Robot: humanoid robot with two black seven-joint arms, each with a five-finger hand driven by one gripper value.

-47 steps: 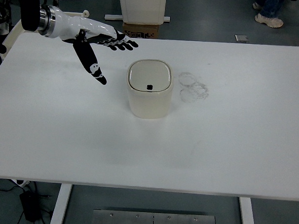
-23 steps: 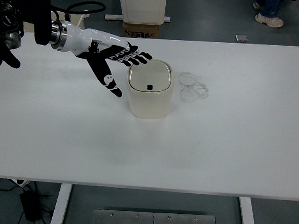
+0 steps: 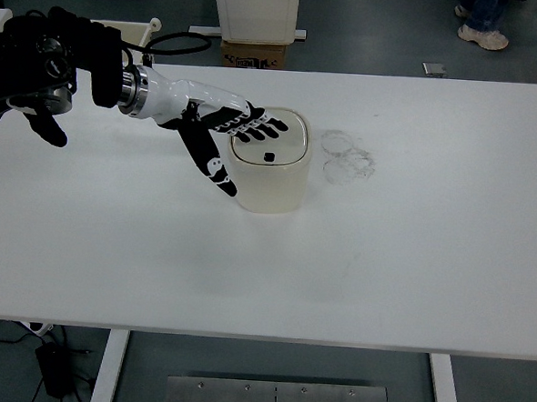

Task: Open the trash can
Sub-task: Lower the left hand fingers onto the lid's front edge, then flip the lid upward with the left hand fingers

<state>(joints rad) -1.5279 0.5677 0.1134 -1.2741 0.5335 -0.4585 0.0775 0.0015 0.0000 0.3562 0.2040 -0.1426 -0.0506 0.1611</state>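
My left hand (image 3: 220,127) reaches in from the far left over the white worktop (image 3: 265,255), its black fingers (image 3: 259,126) spread apart and laid flat over the left part of the lid of the cream trash can (image 3: 269,165); whether they press on it cannot be told. The thumb (image 3: 212,161) points down toward the near side, just beside the can's left wall. The lid is shut, its small dark button (image 3: 268,155) uncovered by the middle of the near edge. The can stands a little left of the worktop's centre, toward the far edge, with wide bare surface to the near side and to the right. Faint ring marks (image 3: 346,157) lie just right of the can. My dark forearm (image 3: 54,60) is partly cut off by the left edge. Beyond the far edge stand a white pedestal (image 3: 255,9) and a cardboard box (image 3: 254,54), both half hidden. A person's shoe (image 3: 483,36) shows on the floor at far right, cut off at the top. A cable and adapter (image 3: 53,366) lie on the floor at near left
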